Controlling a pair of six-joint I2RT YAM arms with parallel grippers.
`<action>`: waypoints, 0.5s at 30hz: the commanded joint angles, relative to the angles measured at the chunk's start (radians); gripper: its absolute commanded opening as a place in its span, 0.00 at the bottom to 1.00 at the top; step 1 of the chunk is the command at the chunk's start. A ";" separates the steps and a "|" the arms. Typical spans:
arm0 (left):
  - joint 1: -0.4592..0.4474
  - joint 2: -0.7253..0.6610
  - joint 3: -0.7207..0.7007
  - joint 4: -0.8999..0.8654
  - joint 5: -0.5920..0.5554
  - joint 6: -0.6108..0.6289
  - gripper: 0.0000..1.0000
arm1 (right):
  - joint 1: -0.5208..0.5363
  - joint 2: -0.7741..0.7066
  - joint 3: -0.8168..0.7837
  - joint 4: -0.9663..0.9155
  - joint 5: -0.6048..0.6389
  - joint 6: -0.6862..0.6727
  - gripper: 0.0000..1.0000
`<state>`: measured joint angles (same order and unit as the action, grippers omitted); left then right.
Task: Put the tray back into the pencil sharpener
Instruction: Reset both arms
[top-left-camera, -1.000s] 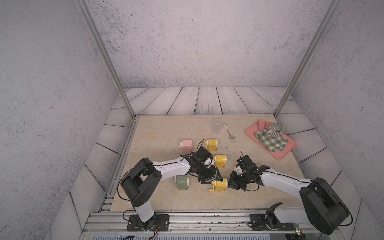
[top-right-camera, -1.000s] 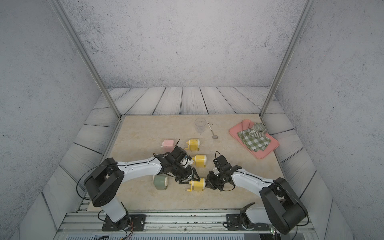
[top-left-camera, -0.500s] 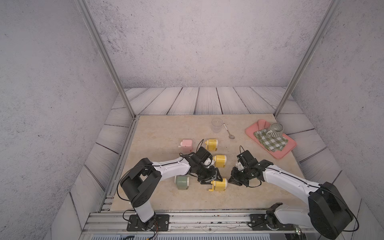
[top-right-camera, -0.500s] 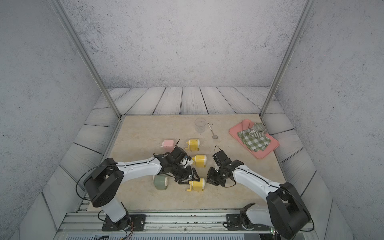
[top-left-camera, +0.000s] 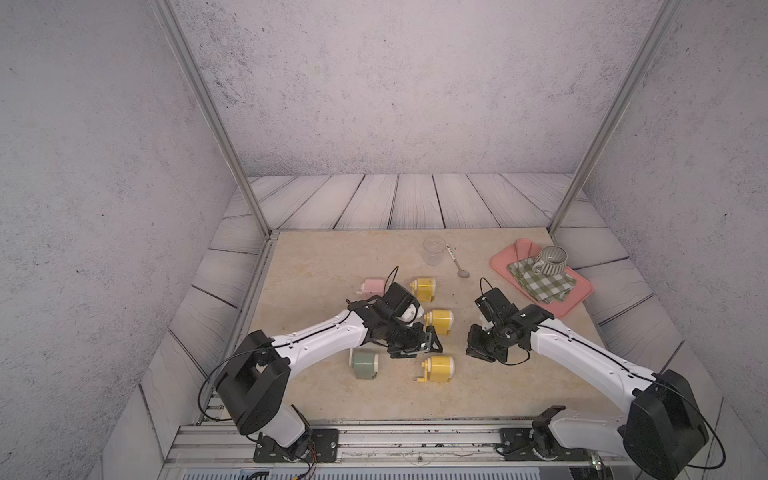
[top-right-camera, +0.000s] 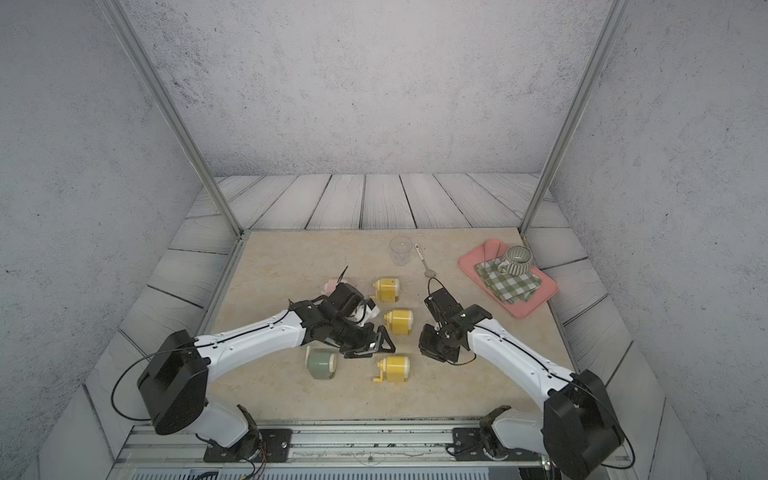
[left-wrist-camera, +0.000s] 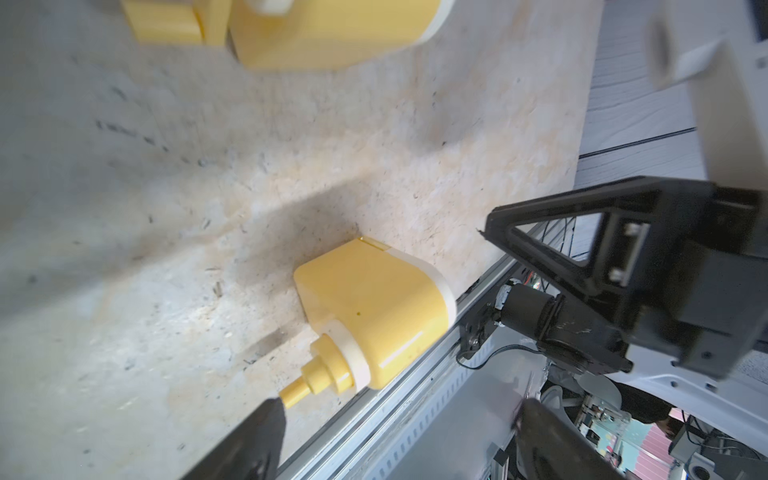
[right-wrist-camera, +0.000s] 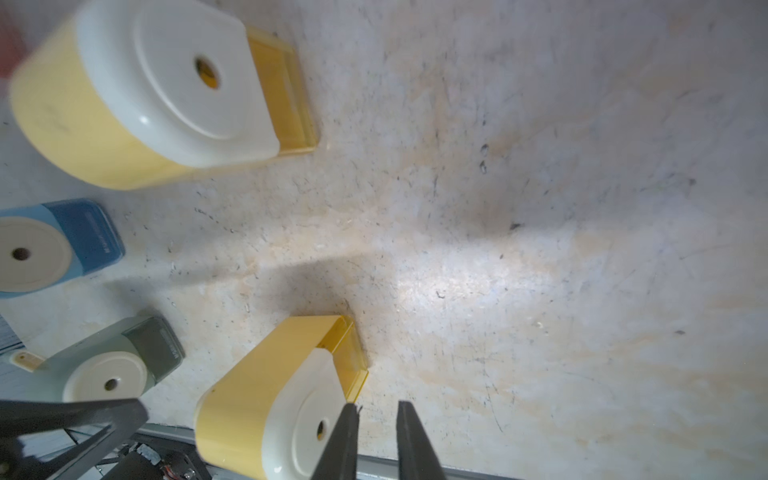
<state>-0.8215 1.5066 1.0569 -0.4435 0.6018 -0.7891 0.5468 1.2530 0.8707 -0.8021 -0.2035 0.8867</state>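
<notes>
**Both claws off, tray looks seated**

Left claw (top-left-camera: 422, 345) is now spread wide and empty, just beside the near yellow sharpener (top-left-camera: 438, 368) on the tabletop (top-left-camera: 332, 270). A second ago it was narrower, at the body. Right claw (top-left-camera: 478, 351) is cracked slightly apart with nothing between, backed away from the sharpener's end. Tray (right-wrist-camera: 348, 353) sits in its slot, small lip showing. Insertion is likely done.

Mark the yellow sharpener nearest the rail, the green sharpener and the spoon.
yellow sharpener nearest the rail (top-left-camera: 439, 367): in a top view, on its yellow body.
green sharpener (top-left-camera: 360, 363): in a top view, on its body.
spoon (top-left-camera: 456, 261): in a top view, on its handle.
</notes>
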 joint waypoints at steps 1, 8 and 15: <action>0.036 -0.094 0.076 -0.127 -0.061 0.103 0.92 | 0.000 -0.027 0.070 -0.070 0.089 -0.046 0.25; 0.207 -0.320 0.093 -0.220 -0.186 0.220 0.97 | 0.002 -0.106 0.154 -0.075 0.270 -0.095 0.42; 0.303 -0.404 0.093 -0.340 -0.414 0.325 0.98 | 0.002 -0.300 0.074 0.120 0.515 -0.219 0.97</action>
<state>-0.5297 1.1015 1.1545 -0.6971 0.3157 -0.5381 0.5468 1.0096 0.9863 -0.7734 0.1551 0.7479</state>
